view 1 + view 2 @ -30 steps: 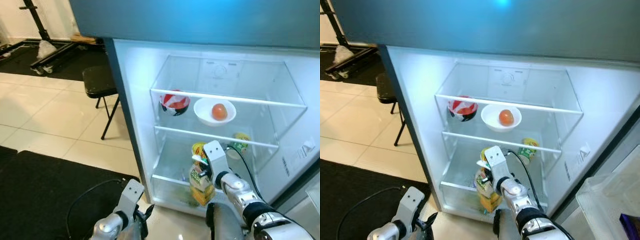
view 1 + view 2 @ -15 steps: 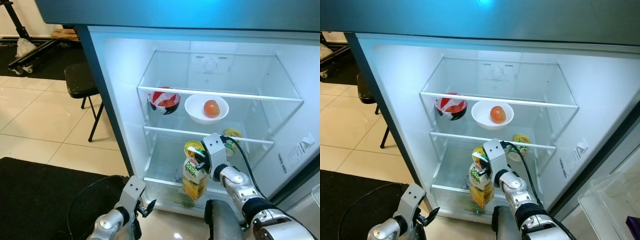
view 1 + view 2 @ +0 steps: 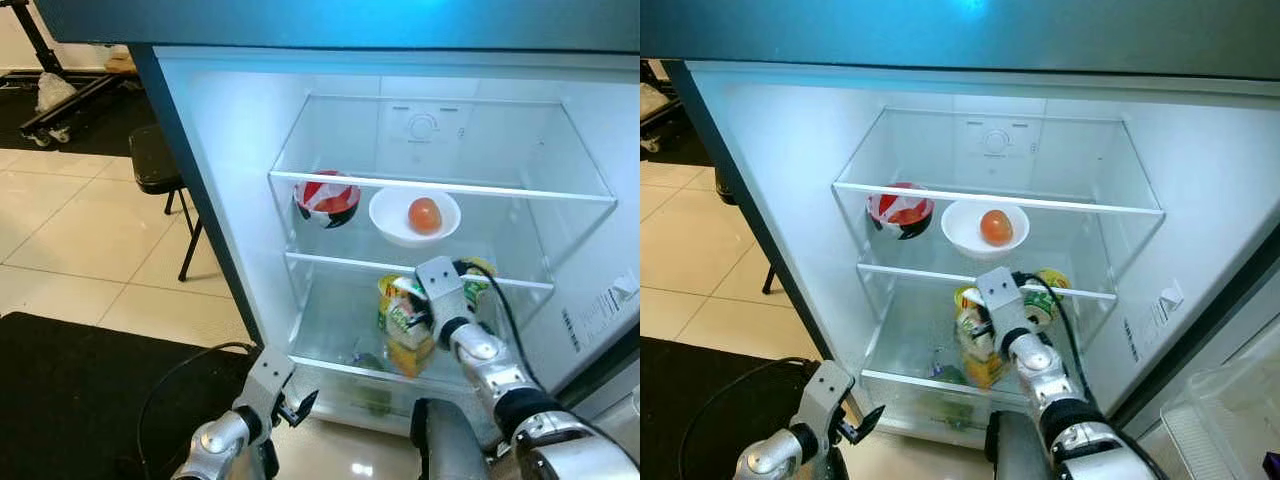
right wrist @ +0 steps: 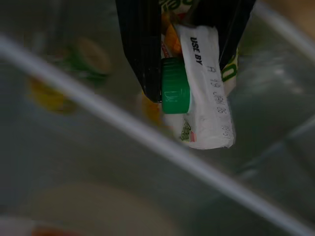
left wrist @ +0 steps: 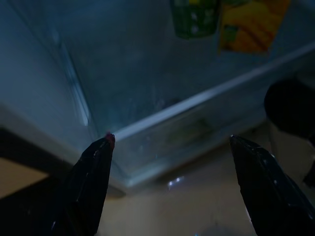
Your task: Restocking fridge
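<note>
My right gripper (image 3: 412,318) is shut on a green and orange juice carton (image 3: 405,332) and holds it inside the open fridge, just under the lower glass shelf (image 3: 340,264). In the right wrist view the black fingers (image 4: 140,54) clamp the carton's top beside its green cap (image 4: 174,92). A yellow-lidded cup (image 3: 386,286) stands behind the carton and a green cup (image 3: 478,276) to its right. On the shelf above sit a red and white bowl (image 3: 326,200) and a white bowl (image 3: 395,222) with an orange fruit (image 3: 425,214). My left gripper (image 3: 292,405) hangs open, low before the fridge's bottom edge.
A clear crisper drawer (image 3: 372,398) with something green lies at the fridge's bottom. The top shelf (image 3: 430,140) is bare. A black stool (image 3: 152,163) stands on the tiled floor to the left, and a black mat (image 3: 80,390) lies near my left arm.
My right gripper has carried the carton up and further into the fridge, from in front of the crisper to just below the lower shelf. The camera has shifted slightly. The left gripper has stayed low.
</note>
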{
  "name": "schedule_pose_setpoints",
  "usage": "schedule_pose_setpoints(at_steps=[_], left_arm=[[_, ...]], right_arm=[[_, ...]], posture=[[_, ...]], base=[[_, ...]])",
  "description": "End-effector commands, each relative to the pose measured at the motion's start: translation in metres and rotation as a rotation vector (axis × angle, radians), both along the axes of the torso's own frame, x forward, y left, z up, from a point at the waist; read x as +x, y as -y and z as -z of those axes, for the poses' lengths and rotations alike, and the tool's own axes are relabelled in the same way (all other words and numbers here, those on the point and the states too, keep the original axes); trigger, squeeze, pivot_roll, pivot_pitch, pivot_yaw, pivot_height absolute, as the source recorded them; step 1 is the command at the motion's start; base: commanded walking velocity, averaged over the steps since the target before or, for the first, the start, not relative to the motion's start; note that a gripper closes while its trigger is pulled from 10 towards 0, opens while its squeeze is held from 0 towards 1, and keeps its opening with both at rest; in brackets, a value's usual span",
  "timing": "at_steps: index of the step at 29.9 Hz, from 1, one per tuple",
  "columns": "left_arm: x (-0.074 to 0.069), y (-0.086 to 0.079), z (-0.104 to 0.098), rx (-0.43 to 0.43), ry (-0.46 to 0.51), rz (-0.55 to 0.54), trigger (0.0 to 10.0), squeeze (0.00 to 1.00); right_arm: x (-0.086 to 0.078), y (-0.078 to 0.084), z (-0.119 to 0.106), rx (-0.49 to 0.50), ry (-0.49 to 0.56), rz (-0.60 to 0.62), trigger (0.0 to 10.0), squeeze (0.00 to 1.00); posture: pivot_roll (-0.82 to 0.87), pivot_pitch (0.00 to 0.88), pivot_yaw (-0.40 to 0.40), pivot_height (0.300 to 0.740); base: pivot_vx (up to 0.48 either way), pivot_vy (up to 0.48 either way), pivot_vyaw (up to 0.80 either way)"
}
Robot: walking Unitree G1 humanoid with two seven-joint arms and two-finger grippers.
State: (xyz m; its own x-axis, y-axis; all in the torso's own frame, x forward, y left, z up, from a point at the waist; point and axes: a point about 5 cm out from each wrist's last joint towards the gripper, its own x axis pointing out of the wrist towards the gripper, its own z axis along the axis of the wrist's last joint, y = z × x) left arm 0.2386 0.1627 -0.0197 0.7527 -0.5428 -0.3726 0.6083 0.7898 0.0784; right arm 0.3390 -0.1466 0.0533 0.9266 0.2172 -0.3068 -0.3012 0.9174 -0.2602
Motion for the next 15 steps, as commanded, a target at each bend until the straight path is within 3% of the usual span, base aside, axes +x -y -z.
schedule_pose_setpoints(at_steps=[1,9,15], left_arm=[[0.004,-0.001,-0.005,-0.007,0.034,0.007,10.0,0.0],[0.007,-0.001,-0.011,-0.006,0.075,0.033,10.0,0.0],[0.011,-0.001,-0.017,-0.011,0.106,0.043,10.0,0.0]], right_arm=[[0.01,0.002,-0.015,-0.022,0.06,0.03,10.0,0.0],[0.011,0.004,-0.016,-0.037,0.07,0.063,10.0,0.0],[0.01,0.012,-0.011,-0.056,0.046,0.152,10.0,0.0]], posture=[[-0.07,0.0,-0.018,0.485],[-0.07,0.0,-0.018,0.485],[-0.07,0.004,-0.016,0.485]], base=[[0.0,0.0,0.0],[0.0,0.0,0.0],[0.0,0.0,0.0]])
